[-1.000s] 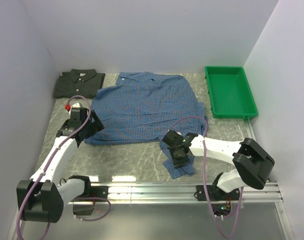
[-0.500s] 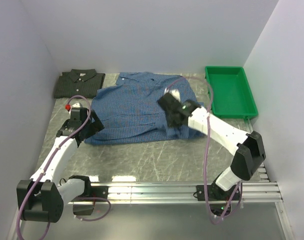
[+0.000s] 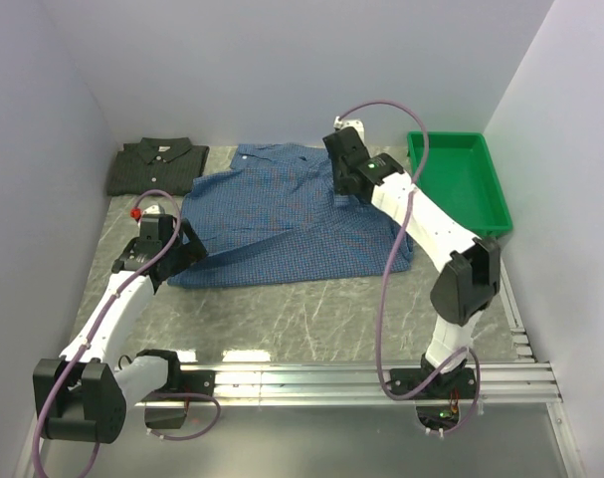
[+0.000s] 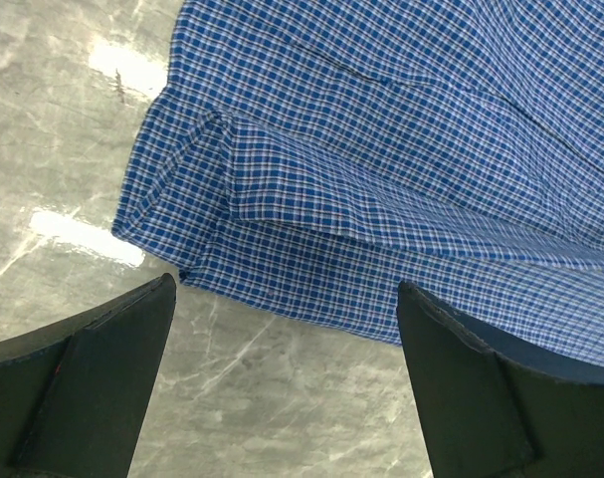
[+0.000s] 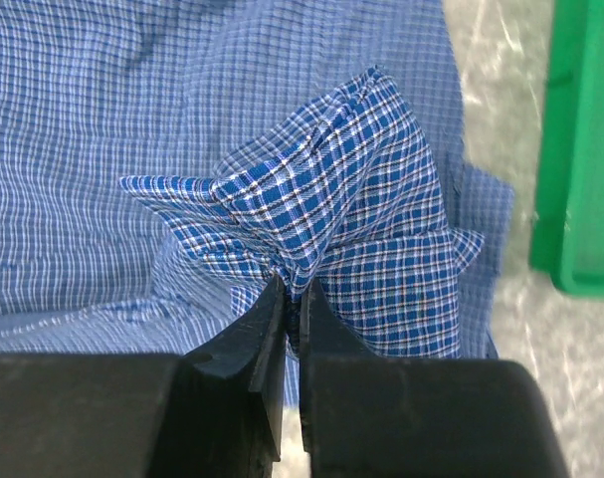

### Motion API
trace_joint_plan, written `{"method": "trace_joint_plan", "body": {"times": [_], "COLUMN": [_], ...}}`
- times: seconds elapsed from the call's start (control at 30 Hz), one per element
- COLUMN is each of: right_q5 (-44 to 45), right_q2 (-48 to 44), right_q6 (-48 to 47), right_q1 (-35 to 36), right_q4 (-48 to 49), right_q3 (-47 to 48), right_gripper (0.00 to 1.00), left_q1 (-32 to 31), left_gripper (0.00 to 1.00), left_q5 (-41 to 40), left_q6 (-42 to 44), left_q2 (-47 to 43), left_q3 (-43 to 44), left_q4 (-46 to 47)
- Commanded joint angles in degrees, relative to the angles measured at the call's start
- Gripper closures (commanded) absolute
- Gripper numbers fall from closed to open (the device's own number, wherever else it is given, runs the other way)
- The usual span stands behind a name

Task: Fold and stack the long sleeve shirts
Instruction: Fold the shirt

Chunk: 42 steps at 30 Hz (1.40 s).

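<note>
The blue check shirt (image 3: 272, 214) lies spread in the middle of the table, collar at the back. My right gripper (image 3: 347, 189) is shut on its right sleeve cuff (image 5: 351, 189) and holds it over the shirt's upper right part; the sleeve trails down the right edge (image 3: 401, 239). My left gripper (image 3: 187, 249) is open and empty by the shirt's near left corner (image 4: 197, 199). The dark green-grey shirt (image 3: 157, 165) lies folded at the back left.
A green plastic tray (image 3: 459, 184) stands at the back right, close to my right arm; its edge shows in the right wrist view (image 5: 580, 149). White walls close in the table on three sides. A metal rail (image 3: 361, 378) runs along the near edge.
My right gripper has carried the sleeve cuff from the near table in front of the shirt up and back over the shirt's upper right. The left arm has not moved.
</note>
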Motion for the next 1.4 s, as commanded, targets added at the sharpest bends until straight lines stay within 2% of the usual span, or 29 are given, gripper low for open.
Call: {"method": "trace_joint_plan", "body": {"times": [0.0, 0.23, 0.53, 0.57, 0.6, 0.67, 0.7, 0.8, 0.87, 1.07, 1.23, 1.37], "right_q5": [-2.14, -8.11, -14.62, -14.63, -14.63, -14.01, -13.23, -10.50, -11.19, -13.30, -14.44, -20.59], "right_q2": [3.42, 9.14, 14.50, 14.76, 15.03, 15.82, 16.00, 15.74, 14.07, 8.71, -1.63, -10.44], "right_q6": [-2.68, -1.89, 1.98, 1.89, 1.63, 1.36, 1.28, 1.10, 0.31, 0.82, 8.73, 16.81], "right_q1": [-1.09, -2.85, -8.30, -8.65, -9.00, -9.27, -9.35, -9.79, -9.88, -9.88, -11.81, -16.38], "right_q4": [6.35, 8.45, 8.72, 9.16, 9.34, 8.99, 8.90, 8.99, 9.86, 12.67, 18.38, 24.97], "right_q3": [3.37, 5.48, 8.56, 8.56, 9.08, 10.31, 11.10, 11.72, 10.85, 0.76, -19.89, -35.79], "right_gripper": [0.92, 0.89, 0.82, 0.76, 0.65, 0.57, 0.48, 0.40, 0.40, 0.41, 0.44, 0.46], "left_q1": [-0.27, -0.36, -1.86, -1.86, -1.86, -1.86, -1.86, -1.86, -1.86, -1.68, -0.10, 1.22], "left_gripper": [0.01, 0.01, 0.04, 0.05, 0.05, 0.06, 0.06, 0.06, 0.06, 0.05, 0.04, 0.04], "left_q5": [1.64, 4.10, 6.91, 6.83, 6.91, 7.18, 7.18, 5.35, 4.28, 0.33, -1.52, 0.58], "left_q6": [0.69, -0.45, -2.65, -2.92, -3.44, -3.62, -3.71, -3.62, -3.45, -4.76, -5.47, -5.73], "left_q2": [-0.35, 1.84, 11.85, 12.91, 13.97, 17.39, 18.71, 23.11, 25.92, 32.07, 36.21, 37.62], "left_q3": [0.41, 1.63, 8.04, 8.49, 9.01, 10.86, 11.47, 13.76, 15.17, 18.95, 21.06, 20.45], "left_q4": [2.14, 1.00, -0.15, -0.14, -0.23, -0.41, -0.67, -1.20, -1.72, -3.04, -4.36, -3.66]}}
